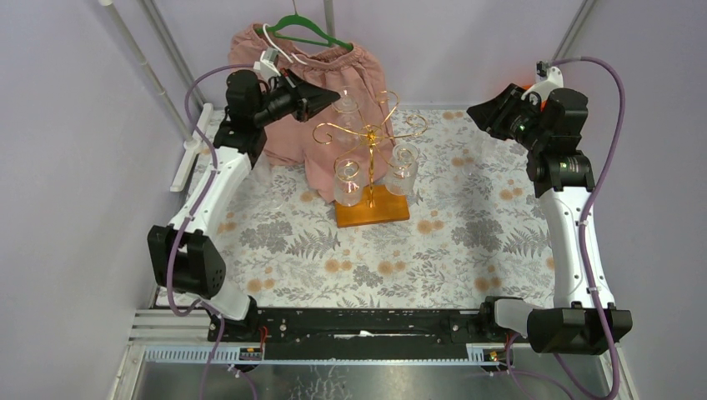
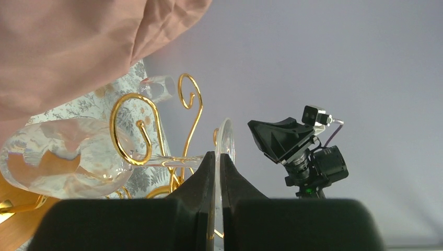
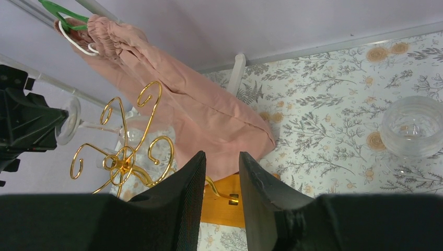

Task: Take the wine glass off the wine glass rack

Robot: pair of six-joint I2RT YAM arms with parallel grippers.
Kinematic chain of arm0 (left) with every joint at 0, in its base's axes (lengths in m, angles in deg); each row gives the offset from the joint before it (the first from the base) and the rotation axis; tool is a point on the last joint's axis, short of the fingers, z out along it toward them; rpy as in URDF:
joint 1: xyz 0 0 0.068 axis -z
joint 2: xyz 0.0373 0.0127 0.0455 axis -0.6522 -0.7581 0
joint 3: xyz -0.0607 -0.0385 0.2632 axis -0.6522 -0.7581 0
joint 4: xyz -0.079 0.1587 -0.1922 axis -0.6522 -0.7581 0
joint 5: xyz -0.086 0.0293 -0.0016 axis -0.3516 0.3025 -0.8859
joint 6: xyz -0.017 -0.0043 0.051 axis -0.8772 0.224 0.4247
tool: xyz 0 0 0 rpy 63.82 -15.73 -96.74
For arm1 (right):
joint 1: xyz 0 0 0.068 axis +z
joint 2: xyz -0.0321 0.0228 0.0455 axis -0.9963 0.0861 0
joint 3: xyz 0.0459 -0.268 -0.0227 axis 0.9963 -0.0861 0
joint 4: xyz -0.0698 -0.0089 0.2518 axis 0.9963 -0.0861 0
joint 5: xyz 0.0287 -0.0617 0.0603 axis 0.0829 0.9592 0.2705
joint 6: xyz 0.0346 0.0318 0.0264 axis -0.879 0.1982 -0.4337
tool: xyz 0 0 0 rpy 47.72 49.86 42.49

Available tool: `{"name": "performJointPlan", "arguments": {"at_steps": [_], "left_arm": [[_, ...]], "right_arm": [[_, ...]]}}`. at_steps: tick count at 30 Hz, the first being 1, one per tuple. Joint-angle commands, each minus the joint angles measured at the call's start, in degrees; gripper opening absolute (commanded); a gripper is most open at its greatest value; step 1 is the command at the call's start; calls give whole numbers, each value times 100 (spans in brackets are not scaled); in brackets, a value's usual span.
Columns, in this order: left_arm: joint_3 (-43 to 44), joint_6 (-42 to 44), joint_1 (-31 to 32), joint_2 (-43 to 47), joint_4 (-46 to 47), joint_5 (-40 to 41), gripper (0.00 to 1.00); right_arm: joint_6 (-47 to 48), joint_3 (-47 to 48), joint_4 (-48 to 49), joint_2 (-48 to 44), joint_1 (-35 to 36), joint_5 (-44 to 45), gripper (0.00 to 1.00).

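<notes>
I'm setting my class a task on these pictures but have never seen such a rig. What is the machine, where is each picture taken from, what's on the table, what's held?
Two robot arms stand at the table's near edge, each ending in a two-finger gripper. One picture looks down from above; the others come from wrist cameras. On the flowered tablecloth stands a thin gold wire rack with an orange-brown wooden base, clear glasses hanging from it; pink shorts hang behind. The left gripper is shut on the round foot of one clear wine glass hooked in the rack. The right gripper is open and empty.
</notes>
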State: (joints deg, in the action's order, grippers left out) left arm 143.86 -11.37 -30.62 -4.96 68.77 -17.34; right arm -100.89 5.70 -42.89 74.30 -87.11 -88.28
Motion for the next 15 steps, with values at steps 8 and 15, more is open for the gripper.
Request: {"name": "performJointPlan", "arguments": {"at_steps": [8, 15], "left_arm": [[-463, 173, -574, 598, -47, -65, 0], [-25, 294, -999, 510, -288, -81, 0]], "right_arm": [[-110, 0, 328, -119, 11, -248, 38], [-186, -110, 415, -133, 11, -302, 37]]}}
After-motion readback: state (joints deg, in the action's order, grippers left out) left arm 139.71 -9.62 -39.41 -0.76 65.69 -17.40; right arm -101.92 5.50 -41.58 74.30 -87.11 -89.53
